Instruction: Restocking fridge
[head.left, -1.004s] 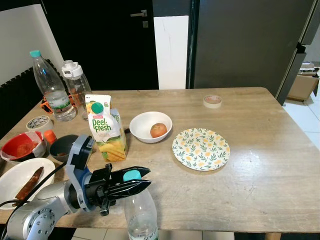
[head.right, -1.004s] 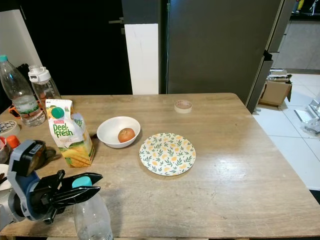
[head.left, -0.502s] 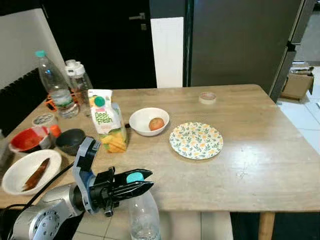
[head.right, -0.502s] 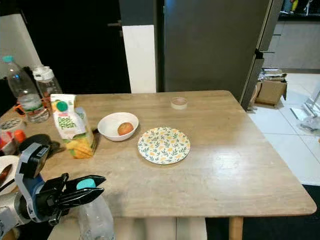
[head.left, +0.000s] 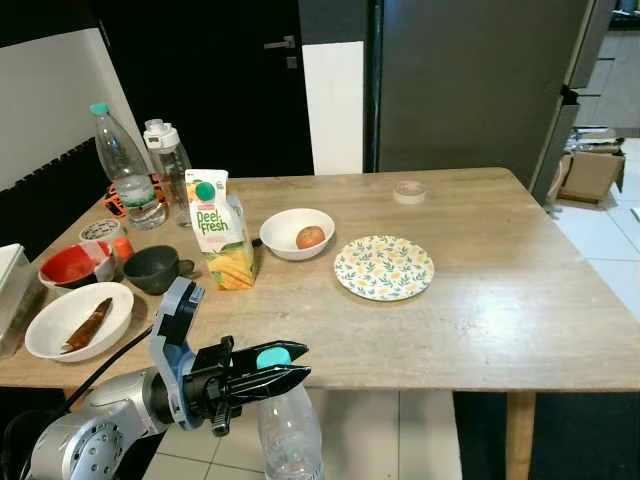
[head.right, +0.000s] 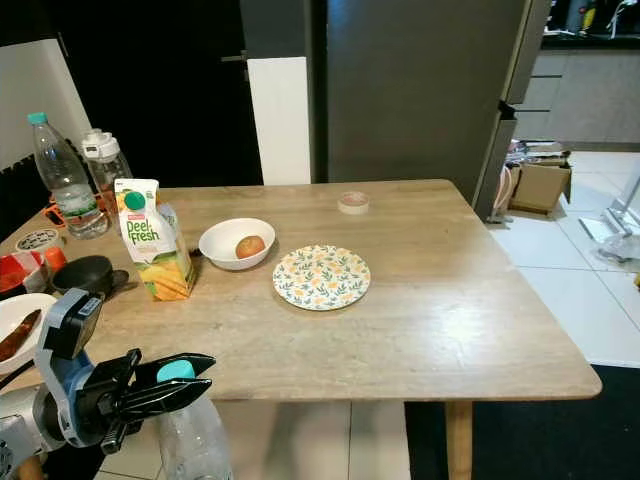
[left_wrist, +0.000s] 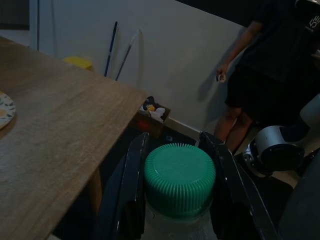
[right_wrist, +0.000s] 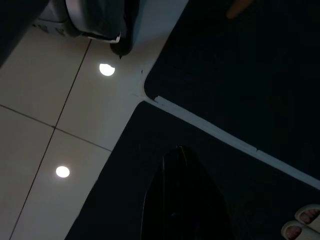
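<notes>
With its jaws pinching the neck of a clear bottle (head.left: 288, 425) under the green cap, the left gripper (head.left: 283, 366) holds it off the worktop's (head.left: 520, 300) near edge, mid-carry; next, presumably, comes backing farther from the table and turning left; the right gripper's (right_wrist: 181, 200) jaw state cannot be told.

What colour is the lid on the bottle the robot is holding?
Teal green cap on the clear bottle, clearest in the left wrist view.
</notes>
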